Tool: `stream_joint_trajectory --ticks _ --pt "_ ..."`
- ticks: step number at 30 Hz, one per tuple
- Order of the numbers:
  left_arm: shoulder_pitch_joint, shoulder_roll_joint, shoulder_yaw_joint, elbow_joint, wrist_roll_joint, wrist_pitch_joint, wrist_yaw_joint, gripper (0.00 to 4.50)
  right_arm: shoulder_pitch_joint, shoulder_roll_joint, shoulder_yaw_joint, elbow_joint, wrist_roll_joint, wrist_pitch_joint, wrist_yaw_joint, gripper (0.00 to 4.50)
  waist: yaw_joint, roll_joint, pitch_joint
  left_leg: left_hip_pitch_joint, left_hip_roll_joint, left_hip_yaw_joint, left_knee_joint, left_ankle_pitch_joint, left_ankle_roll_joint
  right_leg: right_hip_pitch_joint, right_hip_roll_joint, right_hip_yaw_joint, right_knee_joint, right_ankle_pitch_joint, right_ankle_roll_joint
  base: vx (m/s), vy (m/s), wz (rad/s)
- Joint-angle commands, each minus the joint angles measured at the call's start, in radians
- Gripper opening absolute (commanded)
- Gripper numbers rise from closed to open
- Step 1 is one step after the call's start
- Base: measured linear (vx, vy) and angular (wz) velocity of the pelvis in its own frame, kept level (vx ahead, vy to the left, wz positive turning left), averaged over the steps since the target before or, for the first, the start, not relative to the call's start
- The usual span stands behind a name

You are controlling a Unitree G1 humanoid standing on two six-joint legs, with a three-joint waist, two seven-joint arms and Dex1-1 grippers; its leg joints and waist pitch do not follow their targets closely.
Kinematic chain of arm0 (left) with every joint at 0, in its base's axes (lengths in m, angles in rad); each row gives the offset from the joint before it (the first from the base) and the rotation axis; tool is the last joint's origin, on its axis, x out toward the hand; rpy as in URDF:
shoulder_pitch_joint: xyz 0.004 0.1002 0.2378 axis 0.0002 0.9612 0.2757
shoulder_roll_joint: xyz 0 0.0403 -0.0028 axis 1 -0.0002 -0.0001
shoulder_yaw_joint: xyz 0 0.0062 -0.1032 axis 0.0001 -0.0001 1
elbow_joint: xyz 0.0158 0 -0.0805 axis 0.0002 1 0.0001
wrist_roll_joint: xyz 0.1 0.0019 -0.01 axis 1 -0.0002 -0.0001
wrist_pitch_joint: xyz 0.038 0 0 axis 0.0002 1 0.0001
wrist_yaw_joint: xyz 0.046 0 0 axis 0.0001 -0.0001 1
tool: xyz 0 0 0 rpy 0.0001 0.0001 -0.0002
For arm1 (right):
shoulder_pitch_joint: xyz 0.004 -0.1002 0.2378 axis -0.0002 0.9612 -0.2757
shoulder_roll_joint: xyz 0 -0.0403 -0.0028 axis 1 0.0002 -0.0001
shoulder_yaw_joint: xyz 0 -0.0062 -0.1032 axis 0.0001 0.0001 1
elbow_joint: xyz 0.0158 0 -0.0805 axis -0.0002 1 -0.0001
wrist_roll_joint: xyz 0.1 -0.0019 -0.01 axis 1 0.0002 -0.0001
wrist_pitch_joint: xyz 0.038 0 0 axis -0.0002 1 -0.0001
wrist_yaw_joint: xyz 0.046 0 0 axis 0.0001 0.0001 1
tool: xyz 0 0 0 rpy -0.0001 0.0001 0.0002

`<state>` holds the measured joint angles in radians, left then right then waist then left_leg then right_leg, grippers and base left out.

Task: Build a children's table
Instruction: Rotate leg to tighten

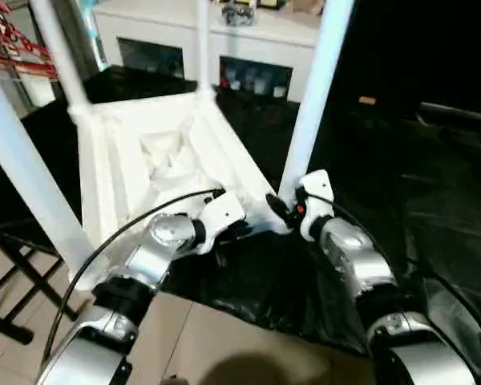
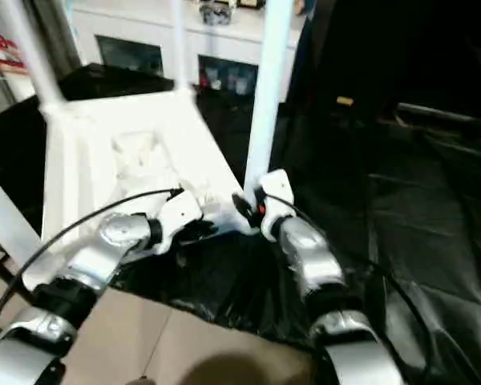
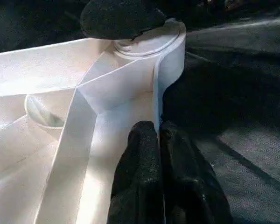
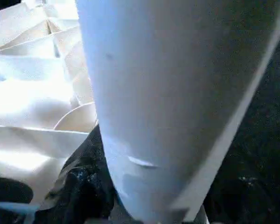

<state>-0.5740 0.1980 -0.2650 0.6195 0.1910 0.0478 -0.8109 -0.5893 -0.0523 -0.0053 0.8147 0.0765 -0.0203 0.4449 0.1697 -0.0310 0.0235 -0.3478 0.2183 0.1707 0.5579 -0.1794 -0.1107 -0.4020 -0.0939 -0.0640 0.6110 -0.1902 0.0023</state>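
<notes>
The top (image 1: 144,160), stiff and light, is pinched at its rim by the left fingers (image 3: 151,154); the smooth leg (image 1: 317,96) is held by the right gripper (image 1: 289,210).

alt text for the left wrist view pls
Two black fingers of the left gripper, pressed together, pinch the thin rim of the upside-down white plastic tabletop near its rounded corner socket. Ribs cross the underside; black sheeting lies beyond.

The table top (image 1: 168,160) lies upside down on the black sheet (image 1: 433,200), four legs standing up from its corners; the cabinet (image 1: 224,40) stands behind it.
</notes>
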Motion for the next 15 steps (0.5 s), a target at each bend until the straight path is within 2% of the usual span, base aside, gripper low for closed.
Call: stream_joint_trajectory --ticks 1,2,3,4,6,7,9,11,14,15 --pt "-0.02 -0.074 -0.03 -0.039 -0.031 -0.035 0.026 0.0 0.03 0.083 0.075 0.042 0.008 0.032 0.089 2.68 -0.002 0.004 -0.045 -0.003 0.007 0.003 -0.066 -0.213 0.005 0.044 -0.044 0.037 -0.067 -0.135 -0.163 0.0 0.0 0.0" --pt "-0.014 -0.07 -0.033 -0.046 -0.03 -0.038 0.02 0.0 0.029 0.073 0.075 0.049 0.001 0.025 0.09 2.91 -0.003 0.002 -0.043 -0.004 0.007 0.004 -0.066 -0.216 0.007 0.045 -0.044 0.037 -0.068 -0.133 -0.167 0.0 0.0 0.0" --pt "-0.012 -0.069 -0.034 -0.049 -0.029 -0.039 0.018 0.0 0.027 0.069 0.076 0.053 -0.004 0.02 0.089 2.91 -0.003 0.003 -0.043 -0.004 0.008 0.003 -0.067 -0.219 0.006 0.045 -0.045 0.037 -0.068 -0.14 -0.167 0.0 0.0 0.0" --pt "-0.008 -0.057 -0.035 -0.052 -0.036 -0.052 -0.005 0.0 0.032 0.05 0.077 0.04 0.001 0.026 0.116 3.12 -0.004 0.007 -0.042 -0.003 0.007 0.003 -0.068 -0.232 0.004 0.045 -0.045 0.037 -0.07 -0.162 -0.164 0.0 0.0 0.0" --pt "-0.002 -0.037 -0.038 -0.056 -0.043 -0.06 -0.038 0.0 0.04 0.023 0.076 0.021 0.008 0.03 0.166 3.16 -0.003 0.007 -0.041 -0.003 0.008 0.003 -0.069 -0.26 0.006 0.045 -0.046 0.037 -0.077 -0.2 -0.155 0.0 0.0 0.0" --pt "0.002 -0.013 -0.039 -0.057 -0.047 -0.078 -0.079 0.0 0.051 -0.013 0.08 -0.004 0.012 0.032 0.238 3.16 -0.001 0.008 -0.041 -0.003 0.009 0.002 -0.07 -0.265 0.009 0.047 -0.047 0.037 -0.077 -0.205 -0.151 0.0 0.0 0.0" --pt "0.002 -0.007 -0.039 -0.056 -0.048 -0.085 -0.091 0.0 0.054 -0.024 0.084 -0.011 0.012 0.031 0.258 3.16 0.0 0.007 -0.041 -0.005 0.009 0.002 -0.07 -0.261 0.014 0.046 -0.047 0.038 -0.077 -0.199 -0.152 0.0 0.0 0.0" --pt "-0.003 0.03 -0.041 -0.052 -0.057 -0.109 -0.151 0.0 0.084 -0.085 0.112 -0.067 0.034 0.033 0.409 3.16 0.003 0.003 -0.041 -0.004 0.009 0.003 -0.068 -0.254 0.021 0.047 -0.046 0.037 -0.076 -0.191 -0.157 0.0 0.0 0.0" --pt "-0.005 0.06 -0.039 -0.051 -0.075 -0.116 -0.215 0.0 0.109 -0.138 0.139 -0.12 0.05 0.043 0.532 3.16 0.008 0.012 -0.041 -0.005 0.012 0.004 -0.066 -0.246 0.028 0.049 -0.044 0.035 -0.073 -0.158 -0.17 0.0 0.0 0.0" --pt "-0.005 0.065 -0.037 -0.048 -0.08 -0.12 -0.229 0.0 0.115 -0.151 0.147 -0.135 0.053 0.046 0.562 3.16 0.008 0.01 -0.04 -0.005 0.013 0.004 -0.067 -0.248 0.027 0.049 -0.044 0.035 -0.073 -0.159 -0.173 0.0 0.0 0.0"
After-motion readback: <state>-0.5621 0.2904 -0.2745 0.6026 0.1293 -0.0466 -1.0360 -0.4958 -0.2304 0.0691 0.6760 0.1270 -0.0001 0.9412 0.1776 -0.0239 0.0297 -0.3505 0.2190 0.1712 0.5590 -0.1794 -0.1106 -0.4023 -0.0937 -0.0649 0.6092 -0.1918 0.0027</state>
